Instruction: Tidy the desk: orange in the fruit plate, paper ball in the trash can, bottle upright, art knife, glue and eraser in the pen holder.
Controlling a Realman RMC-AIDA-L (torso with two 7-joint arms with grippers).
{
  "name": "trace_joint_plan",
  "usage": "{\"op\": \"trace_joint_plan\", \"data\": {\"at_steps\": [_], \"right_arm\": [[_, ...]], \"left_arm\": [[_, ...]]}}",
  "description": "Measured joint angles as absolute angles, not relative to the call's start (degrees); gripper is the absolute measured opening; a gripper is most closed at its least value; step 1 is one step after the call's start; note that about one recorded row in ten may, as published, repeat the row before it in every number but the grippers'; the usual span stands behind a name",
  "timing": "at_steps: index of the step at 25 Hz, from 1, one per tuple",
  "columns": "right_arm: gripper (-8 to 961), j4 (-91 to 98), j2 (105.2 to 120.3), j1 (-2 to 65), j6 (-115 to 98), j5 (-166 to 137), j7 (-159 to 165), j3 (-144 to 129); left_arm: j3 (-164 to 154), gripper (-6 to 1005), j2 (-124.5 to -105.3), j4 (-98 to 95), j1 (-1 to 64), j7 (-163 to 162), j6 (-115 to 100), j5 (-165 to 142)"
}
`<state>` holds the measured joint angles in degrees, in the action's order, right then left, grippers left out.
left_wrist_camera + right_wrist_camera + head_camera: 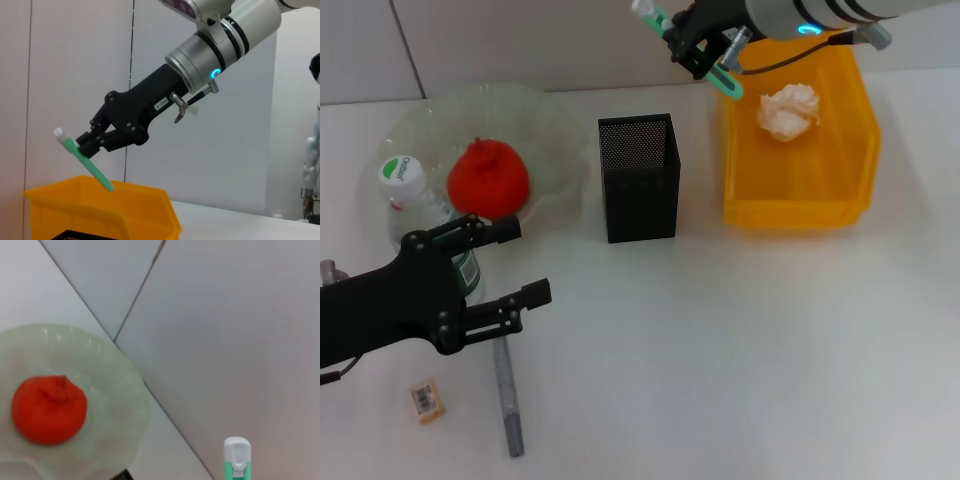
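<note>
My right gripper (704,52) hangs high over the gap between the black mesh pen holder (638,178) and the yellow trash can (800,190), shut on the green art knife with a white cap. In the left wrist view the same gripper (86,145) grips the art knife at a slant above the can (125,205). The paper ball (788,110) lies in the can. The orange (488,178) rests in the fruit plate (560,130). The bottle (405,195) stands upright beside my open left gripper (530,260). Near the front edge lie the grey stick and the eraser (426,399).
The right wrist view looks down on the orange (49,409) in the glass plate (125,405), with the art knife's white cap (236,456) in front. White tabletop stretches across the front right; a wall stands behind.
</note>
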<state>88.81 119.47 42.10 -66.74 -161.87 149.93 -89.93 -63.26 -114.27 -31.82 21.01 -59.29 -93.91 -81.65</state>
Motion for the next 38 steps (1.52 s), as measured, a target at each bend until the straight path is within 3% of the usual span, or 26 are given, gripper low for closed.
{"op": "trace_joint_plan", "data": {"at_steps": [38], "right_arm": [[86,82.2,119.65,38.7,-48.8,-152.0,149.1,-97.0]], "left_arm": [[-62.8,786,-114.26,-31.8,21.5,-59.3,-93.7,-81.7]]}}
